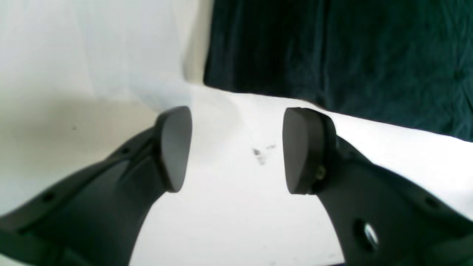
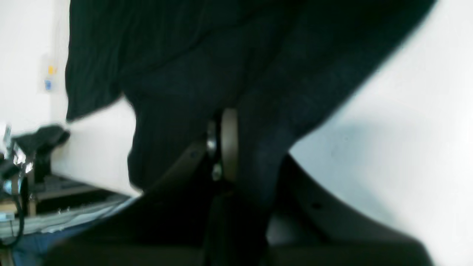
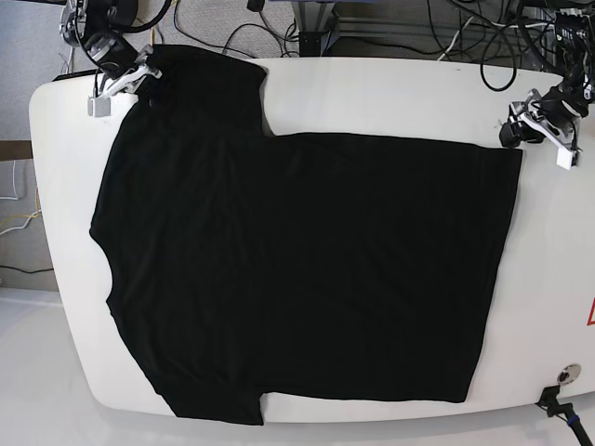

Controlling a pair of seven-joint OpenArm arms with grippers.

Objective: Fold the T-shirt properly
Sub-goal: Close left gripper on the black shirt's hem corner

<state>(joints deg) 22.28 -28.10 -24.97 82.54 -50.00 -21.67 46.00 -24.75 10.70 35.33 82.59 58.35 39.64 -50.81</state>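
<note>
A big white worktop (image 3: 390, 93) with round corners is sitting in bright light, black cables (image 3: 409, 28) are lying in a tangle on the grey floor (image 3: 28, 46) behind it, and a small red sticker (image 3: 589, 312) is showing at its edge.

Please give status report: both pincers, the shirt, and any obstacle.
Left pincer open over bare table, beside shirt corner. Right pincer shut on shirt sleeve. Shirt spread flat, unfolded. No obstacle seen.

No readable text, brand or number is found in any view. A red triangular sign (image 3: 590, 312) is partly seen at the edge of the white table (image 3: 390, 93) in the base view, but its content cannot be made out.
</note>
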